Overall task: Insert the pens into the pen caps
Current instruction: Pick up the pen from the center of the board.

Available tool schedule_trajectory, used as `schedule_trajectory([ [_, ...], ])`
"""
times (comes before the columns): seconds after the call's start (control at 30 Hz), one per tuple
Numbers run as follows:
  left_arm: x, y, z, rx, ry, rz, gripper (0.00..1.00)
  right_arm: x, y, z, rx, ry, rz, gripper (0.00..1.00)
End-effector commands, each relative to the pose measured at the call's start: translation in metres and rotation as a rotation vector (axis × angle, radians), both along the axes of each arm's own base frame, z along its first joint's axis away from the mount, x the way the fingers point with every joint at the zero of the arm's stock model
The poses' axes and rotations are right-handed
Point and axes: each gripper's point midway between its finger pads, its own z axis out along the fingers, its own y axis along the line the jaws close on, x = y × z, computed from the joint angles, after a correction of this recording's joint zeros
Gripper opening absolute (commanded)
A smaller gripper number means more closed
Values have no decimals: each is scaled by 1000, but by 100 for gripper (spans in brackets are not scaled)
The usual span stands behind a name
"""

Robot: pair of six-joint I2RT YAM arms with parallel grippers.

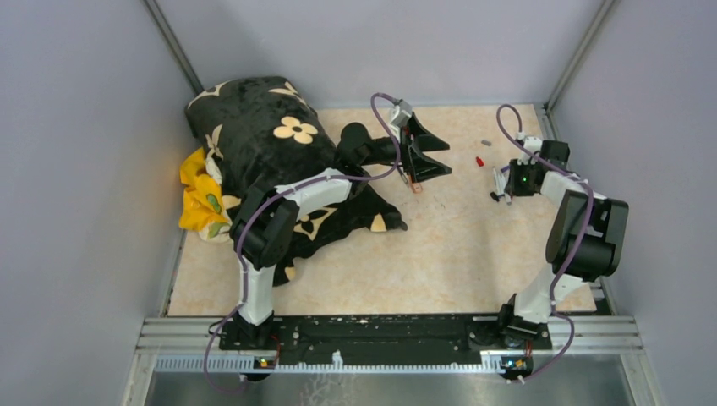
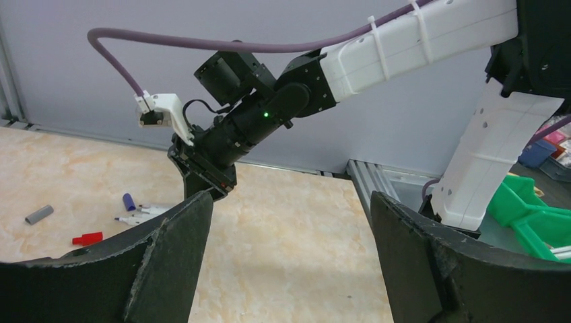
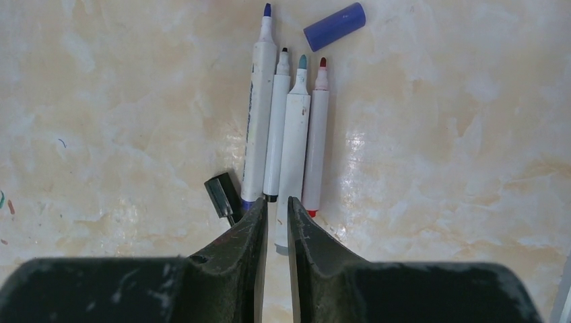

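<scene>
1. Four uncapped white-barrelled marker pens (image 3: 276,134) lie side by side, touching, on the marbled beige tabletop (image 3: 438,168) near its far right corner. In the right wrist view their felt tips point away from the camera and run blue, black, teal and red from left to right.
2. The right gripper (image 3: 277,205) hangs over the markers' near ends with its jaws drawn almost together, leaving only a narrow slit. The butt of the teal-tipped marker (image 3: 293,168) shows in that slit. Whether the pads press on it cannot be told.
3. A short purple tube cap (image 3: 334,25) lies apart from the row, just beyond the red and teal tips. A small black cap (image 3: 221,195) rests just beside the rear end of the blue-tipped marker, next to the gripper's left finger.
4. A red cap (image 2: 87,238) and a grey cap (image 2: 39,214) lie loose on the table, apart from each other, on the side of the markers toward the table's middle.
5. The left gripper (image 2: 289,202) sits near the table's far middle with its jaws spread wide, facing the right arm.
6. A black plush cloth with cream flowers (image 1: 262,127) is heaped at the far left, touching a crumpled yellow cloth (image 1: 199,199). Green plastic bins (image 2: 532,222) stand beyond the table's near edge.
</scene>
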Motion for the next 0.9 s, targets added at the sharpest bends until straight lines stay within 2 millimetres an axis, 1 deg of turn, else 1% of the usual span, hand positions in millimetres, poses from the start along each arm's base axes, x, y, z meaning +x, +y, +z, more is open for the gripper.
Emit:
schedule_trajectory([
  [0.0, -7, -1, 0, -18, -29, -38, 91, 13, -8, 7, -20, -24, 4, 16],
  [0.23, -8, 0, 1, -18, -30, -39, 91, 10, -12, -1, -44, 2, 1, 16],
  [0.5, -9, 0, 2, -22, -30, -40, 91, 9, -17, -3, -66, 12, -5, 18],
  [0.87, -9, 0, 2, -23, -27, -38, 91, 4, -12, -12, -42, 46, 23, 20],
])
